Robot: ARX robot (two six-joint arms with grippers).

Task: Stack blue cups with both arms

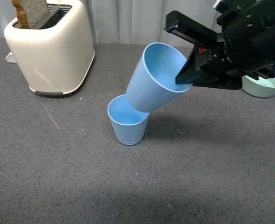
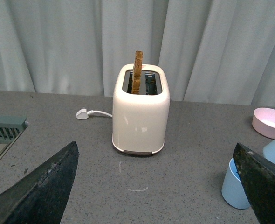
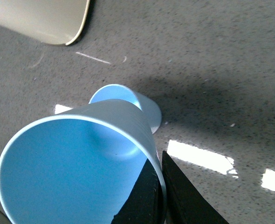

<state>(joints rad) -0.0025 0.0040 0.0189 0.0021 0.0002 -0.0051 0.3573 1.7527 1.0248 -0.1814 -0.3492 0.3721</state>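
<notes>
Two blue cups: upright cup (image 1: 128,127) on the desk (image 1: 58,177), tilted cup (image 1: 156,84) over it, base at its rim, lip clenched by right claw (image 1: 188,80). Left claw (image 2: 155,154) released, spread wide. Behind: one toaster (image 1: 51,46), one green bowl (image 1: 263,88)

— What's behind the table (image 1: 58,177)?
— Pale curtains (image 2: 58,42), hanging in folds right across.
— And the top itself?
— Dark grey, speckled. A cream toaster (image 1: 53,46) stands at the back left with toast (image 1: 32,11) in one slot. A white plug (image 2: 83,113) lies beside it.
— The light?
— Bright patches (image 3: 200,156) glare on the surface.
</notes>
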